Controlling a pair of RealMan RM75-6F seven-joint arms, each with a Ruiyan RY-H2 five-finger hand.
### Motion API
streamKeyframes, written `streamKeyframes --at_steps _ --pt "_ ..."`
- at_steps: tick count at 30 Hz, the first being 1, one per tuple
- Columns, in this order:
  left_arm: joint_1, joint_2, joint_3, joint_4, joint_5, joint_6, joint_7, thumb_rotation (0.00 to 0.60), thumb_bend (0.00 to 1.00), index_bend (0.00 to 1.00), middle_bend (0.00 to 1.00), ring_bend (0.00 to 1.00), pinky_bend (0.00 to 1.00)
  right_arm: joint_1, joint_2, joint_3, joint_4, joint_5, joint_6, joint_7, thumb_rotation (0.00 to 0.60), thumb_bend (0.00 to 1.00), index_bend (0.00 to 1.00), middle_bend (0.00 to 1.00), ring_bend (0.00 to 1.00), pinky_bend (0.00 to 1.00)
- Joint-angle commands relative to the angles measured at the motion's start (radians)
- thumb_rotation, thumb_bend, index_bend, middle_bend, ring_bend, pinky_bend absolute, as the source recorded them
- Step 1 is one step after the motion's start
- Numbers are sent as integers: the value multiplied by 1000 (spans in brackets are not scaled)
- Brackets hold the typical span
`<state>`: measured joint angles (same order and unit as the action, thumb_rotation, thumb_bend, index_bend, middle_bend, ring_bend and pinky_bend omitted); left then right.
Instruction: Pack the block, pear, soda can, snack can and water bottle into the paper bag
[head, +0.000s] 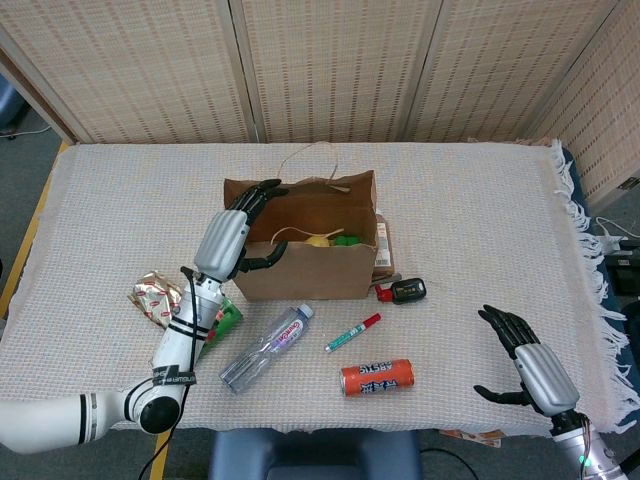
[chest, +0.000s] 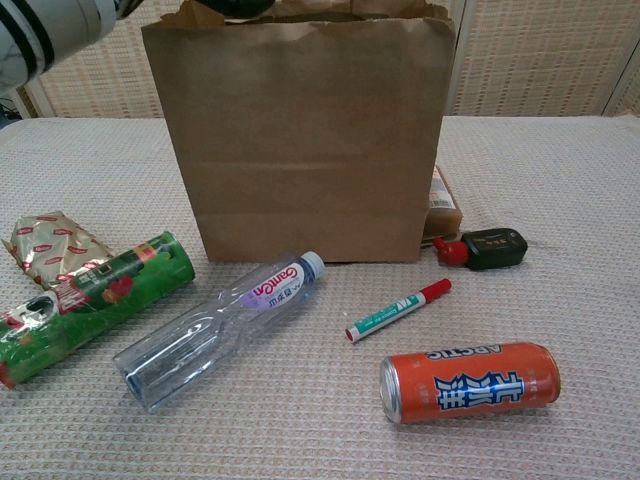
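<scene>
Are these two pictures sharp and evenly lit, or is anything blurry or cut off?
Head view: even soft light, faint shadows, all sharp. Chest view: the bag and soda can are sharp, but the left arm at the top-left corner is blurred and cropped.

The brown paper bag (head: 300, 262) stands upright and open, yellow pear (head: 317, 240) and green block (head: 345, 240) inside. At its 6 o'clock lie the clear water bottle (head: 265, 348) and orange soda can (head: 377, 377); the green snack can (chest: 90, 305) lies at 8.
</scene>
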<state>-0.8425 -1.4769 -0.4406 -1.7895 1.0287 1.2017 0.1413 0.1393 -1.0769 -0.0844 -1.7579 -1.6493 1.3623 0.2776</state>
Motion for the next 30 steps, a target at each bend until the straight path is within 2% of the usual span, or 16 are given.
streamKeyframes --at_steps 1,6,11,14,18,21,25,30 --pt "62 56 50 -66 37 42 6 600 368 160 77 87 179 -1 1 0 -1 1 0 -2 600 32 0 0 0 0" --pt "187 163 178 -122 116 134 93 600 385 163 79 87 175 -1 2 1 -3 8 -3 -8 600 31 0 0 0 0" --pt "327 264 312 -158 166 202 92 600 385 151 74 74 162 -1 3 -1 -8 11 -11 -24 600 32 0 0 0 0" --pt "413 301 403 -114 257 260 89 600 384 130 65 62 149 0 4 -2 -12 16 -19 -44 600 32 0 0 0 0" --pt "498 302 485 -33 367 329 80 600 381 99 43 39 128 3 6 -3 -29 27 -36 -82 600 32 0 0 0 0" --pt "548 295 518 17 415 371 79 600 378 75 15 21 114 5 10 -5 -51 41 -54 -108 600 31 0 0 0 0" --pt "598 292 525 79 445 421 87 600 378 55 1 12 100 5 8 -9 -62 44 -63 -160 600 32 0 0 0 0" --pt "639 295 530 153 427 404 36 600 378 49 0 0 93 15 14 -29 -114 62 -121 -250 600 31 0 0 0 0"
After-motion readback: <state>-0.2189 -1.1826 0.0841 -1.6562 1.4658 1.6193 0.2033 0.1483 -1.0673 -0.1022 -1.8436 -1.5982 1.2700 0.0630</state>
